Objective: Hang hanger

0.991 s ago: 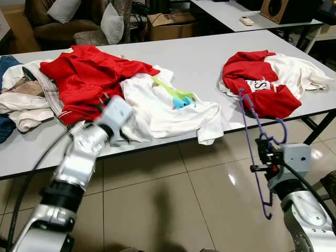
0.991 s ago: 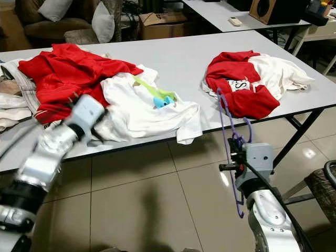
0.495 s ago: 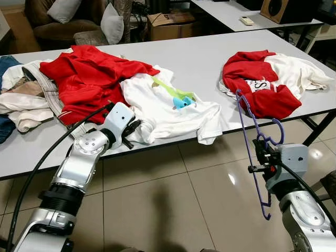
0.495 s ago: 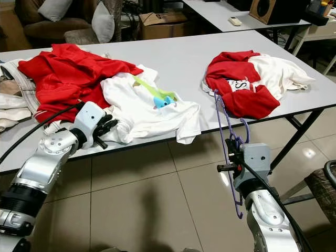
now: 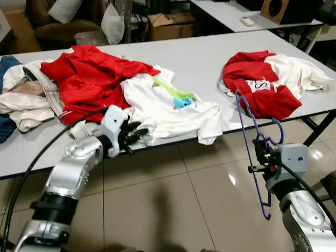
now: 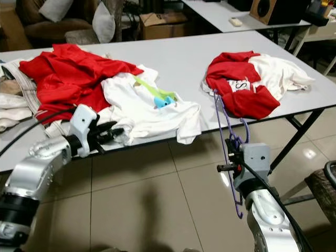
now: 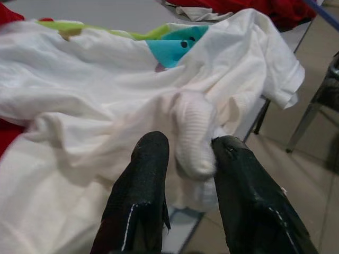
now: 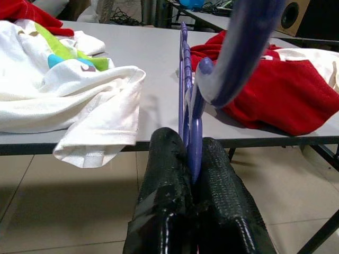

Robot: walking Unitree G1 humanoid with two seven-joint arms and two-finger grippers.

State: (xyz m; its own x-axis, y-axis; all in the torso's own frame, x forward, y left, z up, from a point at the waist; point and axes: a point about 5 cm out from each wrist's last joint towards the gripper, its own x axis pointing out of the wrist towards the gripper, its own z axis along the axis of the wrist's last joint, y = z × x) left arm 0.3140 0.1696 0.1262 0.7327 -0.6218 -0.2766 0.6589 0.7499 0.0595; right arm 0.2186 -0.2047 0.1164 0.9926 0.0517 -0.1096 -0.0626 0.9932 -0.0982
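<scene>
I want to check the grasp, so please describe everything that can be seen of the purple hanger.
The purple hanger is thin and looks like plastic, with notched arms and a curved hook. It stands on edge, roughly upright, in front of the table's near edge, its upper end reaching up before the red and white garment and its lower end hanging toward the floor. The right gripper is shut on it near the hook, its two black fingers pressing both flat sides. Nothing else appears to touch it.
</scene>
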